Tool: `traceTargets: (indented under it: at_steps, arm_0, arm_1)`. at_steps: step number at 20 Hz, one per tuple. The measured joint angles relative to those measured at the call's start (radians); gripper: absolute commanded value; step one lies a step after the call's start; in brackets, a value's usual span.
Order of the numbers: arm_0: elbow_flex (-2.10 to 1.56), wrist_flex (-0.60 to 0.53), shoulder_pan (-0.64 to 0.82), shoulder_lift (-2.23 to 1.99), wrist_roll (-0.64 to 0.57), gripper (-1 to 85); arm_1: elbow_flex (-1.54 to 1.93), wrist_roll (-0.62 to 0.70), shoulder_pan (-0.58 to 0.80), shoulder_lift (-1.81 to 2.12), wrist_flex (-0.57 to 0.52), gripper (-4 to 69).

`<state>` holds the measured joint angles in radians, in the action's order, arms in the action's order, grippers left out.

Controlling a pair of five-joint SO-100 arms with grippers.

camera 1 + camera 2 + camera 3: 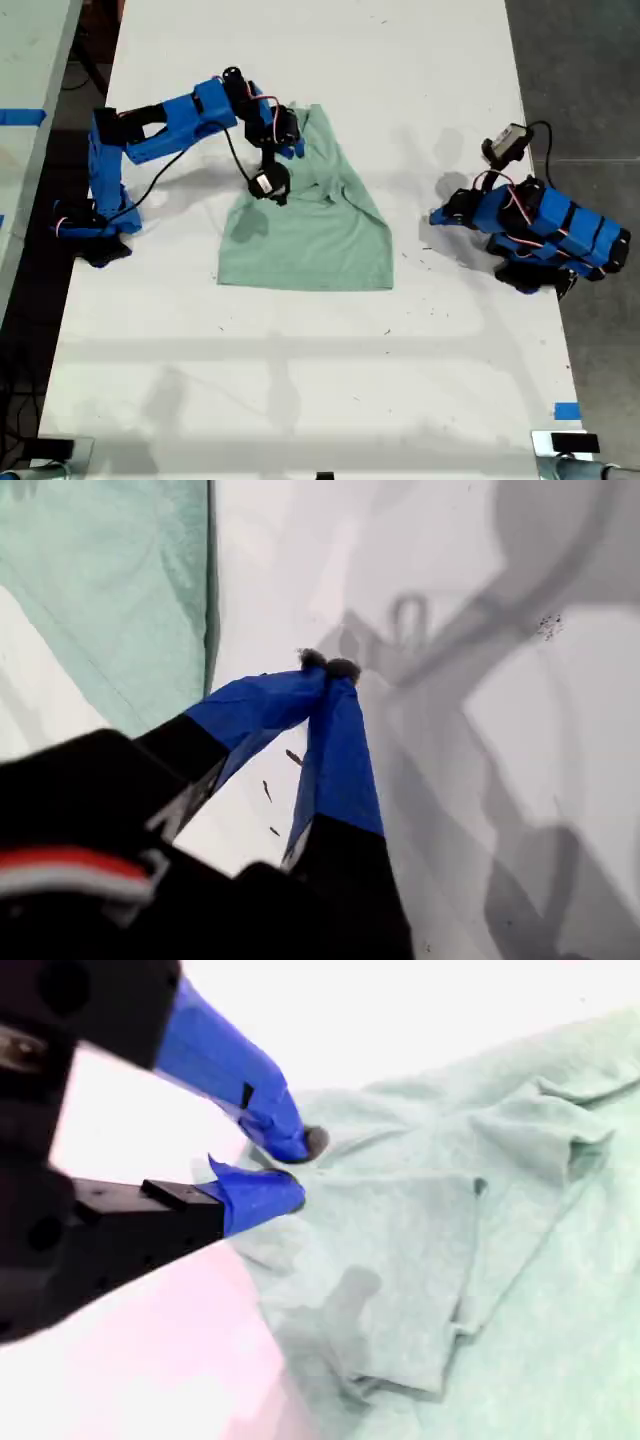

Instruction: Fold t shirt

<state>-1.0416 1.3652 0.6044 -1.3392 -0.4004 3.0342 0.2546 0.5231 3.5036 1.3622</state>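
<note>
The pale mint-green t shirt (310, 235) lies on the white table, its lower part flat and its upper part bunched into a narrow, creased strip. My second gripper (296, 150) hovers at that narrow upper end on the exterior view's left. In the second wrist view my second gripper (296, 1170) is slightly open, its blue fingertips (285, 1130) right at the edge of the wrinkled t shirt (450, 1240). My first gripper (437, 215) rests at the exterior view's right, apart from the cloth. My first gripper (328, 666) is shut on nothing, over bare table, with the t shirt's (110, 580) edge beyond it.
The white table (320, 370) stretches well past the shirt toward the near edge. Blue tape (566, 410) marks the exterior view's lower right. A grey floor runs along the exterior view's right, and another table edge with blue tape (20, 116) shows on its left.
</note>
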Motion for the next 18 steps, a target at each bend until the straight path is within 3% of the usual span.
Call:
traceTargets:
  at_steps: [4, 9, 14, 18]
  arm_0:
    - [-0.221, 0.037, 0.081, -0.440, -0.063, -0.2]
    - [-0.785, -0.100, 0.190, -1.160, -0.123, -0.2]
    - [-1.540, -0.348, 0.035, -1.807, -0.015, -0.2]
    - [-1.970, -0.339, -0.041, -2.206, 0.055, -0.2]
  arm_1:
    - [0.000, 0.000, 0.000, 0.000, 0.000, -0.5]
    - [0.000, 0.000, 0.000, 0.000, 0.000, -0.5]
    - [0.000, 0.000, 0.000, 0.000, 0.000, -0.5]
    - [0.000, 0.000, 0.000, 0.000, 0.000, -0.5]
